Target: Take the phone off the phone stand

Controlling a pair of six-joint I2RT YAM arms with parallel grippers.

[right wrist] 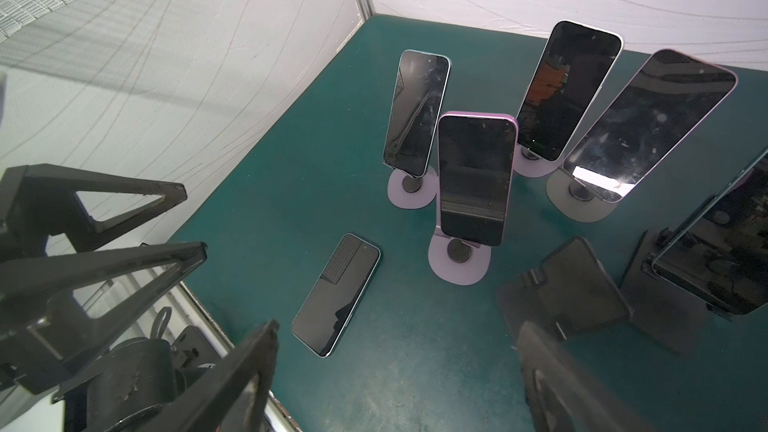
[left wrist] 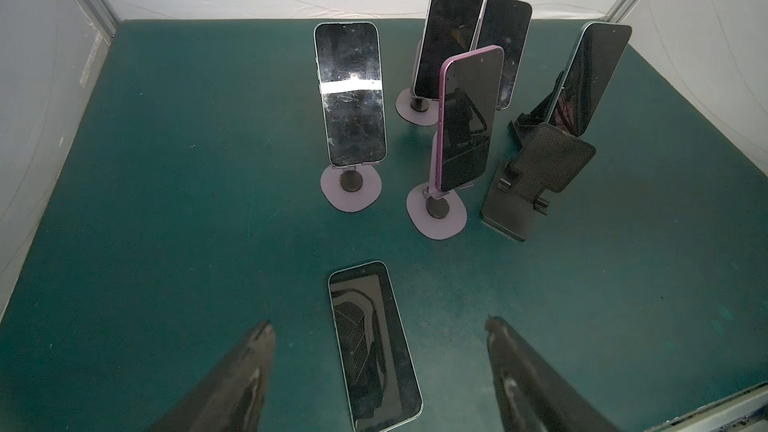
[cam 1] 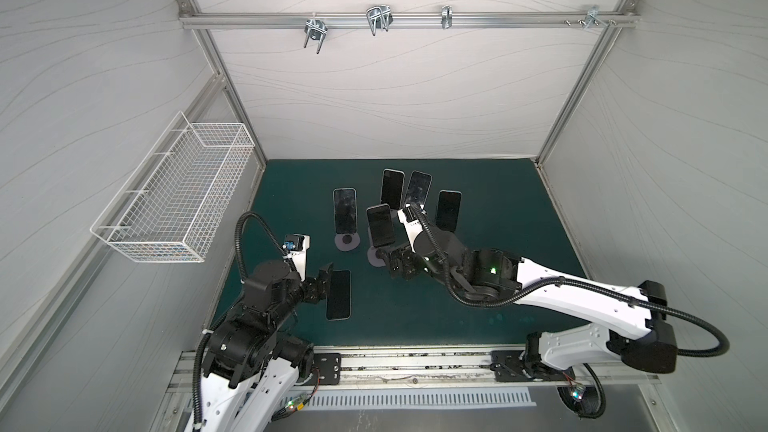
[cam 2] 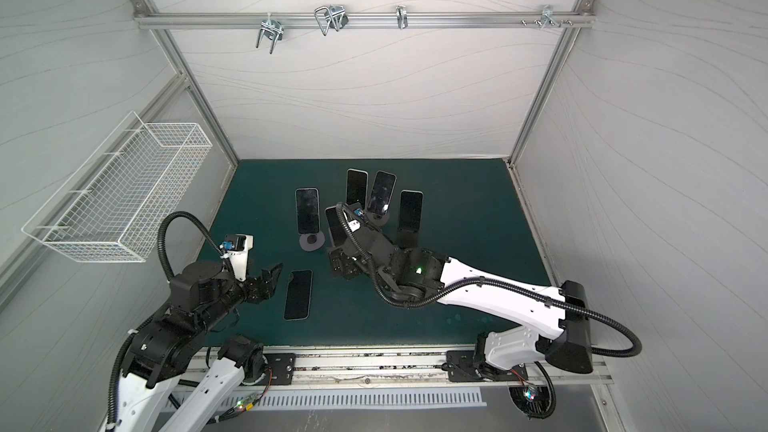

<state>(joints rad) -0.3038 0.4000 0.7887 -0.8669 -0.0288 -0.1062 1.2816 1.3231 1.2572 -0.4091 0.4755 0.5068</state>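
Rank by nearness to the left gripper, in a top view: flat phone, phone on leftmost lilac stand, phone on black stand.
1. Flat phone, lying directly beside the left gripper.
2. Phone on leftmost lilac stand, farther back.
3. Phone on black stand, farthest right.

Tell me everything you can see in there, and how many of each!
phones on stands: five, dark screens, clustered mid-mat
phone lying flat: one, dark screen, front left of the mat
lilac stands: four, lilac, each holding a phone
black stands: two, black, right of the cluster; one empty, one holding a phone
mat: one, dark green, covers the floor
wire basket: one, white, on the left wall
hooks: four, silver, on the back rail
arms: two, white and black, from the front edge
left tool: one, black, open over the flat phone
right tool: one, black, open near the cluster
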